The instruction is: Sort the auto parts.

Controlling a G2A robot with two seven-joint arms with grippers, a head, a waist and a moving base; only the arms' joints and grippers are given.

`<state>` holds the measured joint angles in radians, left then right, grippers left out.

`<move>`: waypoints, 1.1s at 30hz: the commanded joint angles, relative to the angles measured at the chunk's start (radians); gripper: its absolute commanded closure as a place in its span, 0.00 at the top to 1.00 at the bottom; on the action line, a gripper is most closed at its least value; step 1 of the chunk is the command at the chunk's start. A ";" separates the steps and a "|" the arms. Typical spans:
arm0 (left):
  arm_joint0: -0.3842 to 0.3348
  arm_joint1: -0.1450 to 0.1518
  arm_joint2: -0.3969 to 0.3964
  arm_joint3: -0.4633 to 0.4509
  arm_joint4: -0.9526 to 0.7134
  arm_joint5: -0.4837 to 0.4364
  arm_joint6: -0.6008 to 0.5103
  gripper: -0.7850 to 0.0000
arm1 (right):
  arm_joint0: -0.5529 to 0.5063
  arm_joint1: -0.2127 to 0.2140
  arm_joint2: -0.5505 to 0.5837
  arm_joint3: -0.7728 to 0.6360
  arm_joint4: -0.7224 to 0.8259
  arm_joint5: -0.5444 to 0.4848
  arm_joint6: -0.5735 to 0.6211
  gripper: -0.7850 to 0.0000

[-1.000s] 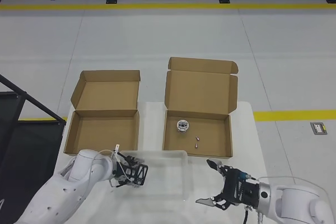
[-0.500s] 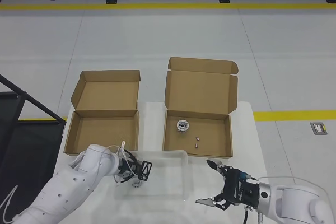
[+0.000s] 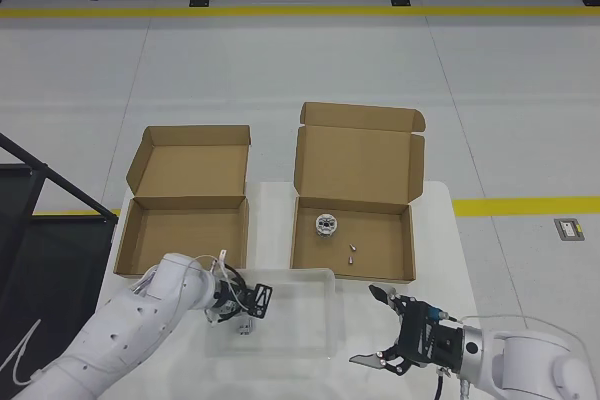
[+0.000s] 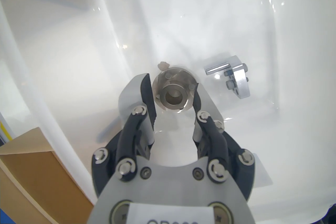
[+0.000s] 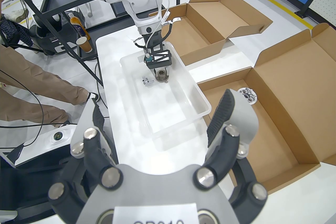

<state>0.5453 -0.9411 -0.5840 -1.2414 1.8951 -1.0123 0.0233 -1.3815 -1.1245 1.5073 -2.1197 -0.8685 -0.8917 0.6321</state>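
White worktop (image 3: 272, 225), clear tray (image 3: 315, 277) at near edge. Round metal hub (image 4: 173, 95) in tray's left end, left pincer (image 4: 171, 90) closing across flange. Likely heavy, rigid, slick; grip flange rim squarely. Right pincer (image 5: 161, 101) agape over near-right corner.

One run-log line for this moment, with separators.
left gripper: jaws closing on hub in tray | bracket: loose beside hub | right gripper: open, beside tray

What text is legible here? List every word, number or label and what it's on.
Left-wrist sticker on the left gripper: cut off by the frame, unreadable.
Right-wrist sticker on the right gripper: likewise cut off.
Label on the bottle: too small.
Floor plate: too small.
No text reads whole.
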 commanded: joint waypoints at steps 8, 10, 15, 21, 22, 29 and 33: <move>-0.025 -0.010 0.036 0.033 -0.027 0.000 -0.013 0.37 | 0.000 0.000 0.000 0.000 0.000 0.000 0.000 1.00; -0.030 -0.011 0.043 0.039 -0.033 0.000 -0.013 0.34 | 0.000 0.000 0.000 0.000 0.000 0.000 0.000 1.00; -0.036 -0.009 0.050 0.038 -0.046 0.000 -0.003 0.00 | 0.000 0.000 0.000 0.000 0.000 0.000 0.000 1.00; -0.031 0.013 0.025 -0.014 -0.050 0.000 0.027 0.00 | 0.000 0.000 0.000 0.000 0.000 0.000 0.000 1.00; -0.027 0.021 0.014 -0.029 -0.050 0.000 0.033 0.00 | 0.000 0.000 0.000 0.000 0.000 0.000 0.000 1.00; 0.060 0.102 -0.145 -0.186 -0.088 0.012 0.033 0.00 | 0.000 0.000 0.000 0.000 0.000 0.000 0.000 1.00; 0.151 0.154 -0.277 -0.285 -0.122 0.032 0.038 0.00 | 0.000 0.000 0.000 0.000 0.000 0.000 0.000 1.00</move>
<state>0.6692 -0.8008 -0.8209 -1.5007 1.7790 -0.9888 0.0582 -1.3815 -1.1245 1.5073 -2.1197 -0.8685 -0.8917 0.6321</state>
